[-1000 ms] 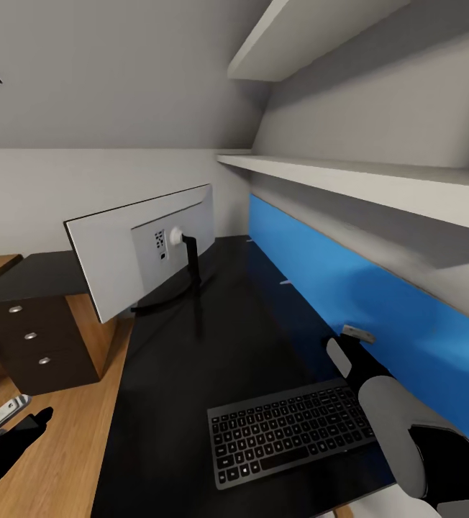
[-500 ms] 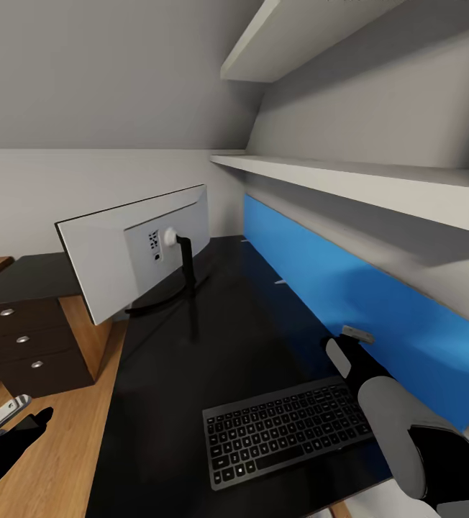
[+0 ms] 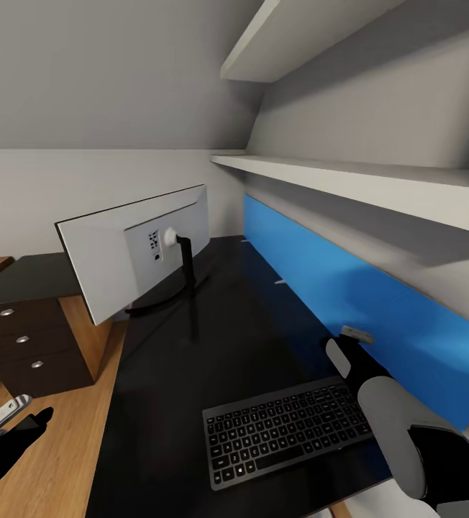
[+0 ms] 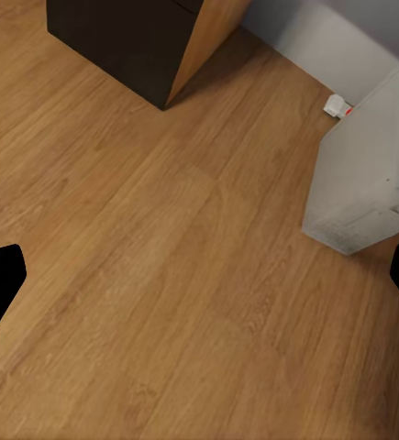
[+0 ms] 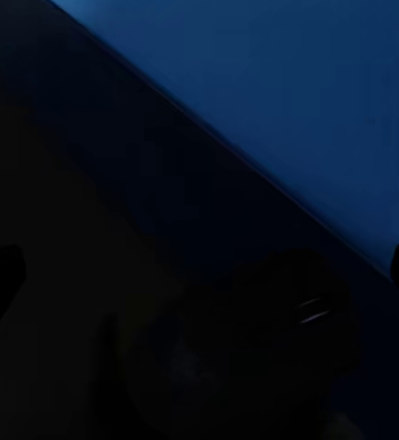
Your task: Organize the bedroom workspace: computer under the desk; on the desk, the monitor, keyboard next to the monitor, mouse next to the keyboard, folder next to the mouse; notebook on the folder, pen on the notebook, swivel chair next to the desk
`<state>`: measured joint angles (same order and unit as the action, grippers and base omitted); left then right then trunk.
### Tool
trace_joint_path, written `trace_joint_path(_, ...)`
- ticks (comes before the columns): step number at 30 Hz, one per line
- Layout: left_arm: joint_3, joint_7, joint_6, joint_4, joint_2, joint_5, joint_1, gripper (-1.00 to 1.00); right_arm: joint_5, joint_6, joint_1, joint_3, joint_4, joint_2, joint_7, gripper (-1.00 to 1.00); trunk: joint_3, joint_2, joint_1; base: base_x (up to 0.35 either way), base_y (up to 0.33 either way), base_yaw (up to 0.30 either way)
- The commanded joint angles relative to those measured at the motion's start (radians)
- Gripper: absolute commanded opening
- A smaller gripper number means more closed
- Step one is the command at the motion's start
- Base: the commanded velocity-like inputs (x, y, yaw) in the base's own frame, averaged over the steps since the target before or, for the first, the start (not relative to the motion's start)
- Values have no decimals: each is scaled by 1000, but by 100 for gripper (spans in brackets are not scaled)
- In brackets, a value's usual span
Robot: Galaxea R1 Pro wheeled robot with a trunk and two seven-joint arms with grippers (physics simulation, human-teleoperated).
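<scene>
Where the black desk [image 3: 191, 345] meets the blue back panel [image 3: 378, 316], the keyboard [image 3: 288, 432] lies flat at the near right, its long axis running left-right and tilted slightly. The monitor [image 3: 137, 252] stands at the far left, back toward the camera. The right gripper [image 5: 199, 266], fingers wide apart and empty, hovers over the glossy black desk by the blue panel. The left gripper [image 4: 199, 275], likewise spread and empty, overlooks the floor [image 4: 144, 275] and the white computer [image 4: 373, 174].
</scene>
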<state>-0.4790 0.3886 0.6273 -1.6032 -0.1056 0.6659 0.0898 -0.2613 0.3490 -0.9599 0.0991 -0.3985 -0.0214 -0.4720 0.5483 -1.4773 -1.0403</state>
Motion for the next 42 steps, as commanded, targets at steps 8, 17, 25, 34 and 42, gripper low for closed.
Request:
trace_joint_path(8,0,9,3,-1,-1,11,1,100,-9,8,0,0,-2,-2,-6,100,1,-1,0,0,0,0)
trace_joint_path(17,0,9,3,-1,-1,11,1,100,-9,11,0,1,-2,-3,-8,100,1,-1,0,0,0,0)
trace_joint_path(25,0,9,3,-1,-2,11,1,100,-8,13,0,1,-2,-3,-8,100,4,-8,-4,0,0,0)
trace_joint_path(34,-1,8,3,-1,-2,11,1,100,-7,13,0,0,-2,-2,-8,100,20,-43,-23,0,0,0)
trace_joint_path(42,-2,9,3,-2,-2,10,1,100,-7,13,0,0,-2,-2,-8,100,20,-43,-23,0,0,0)
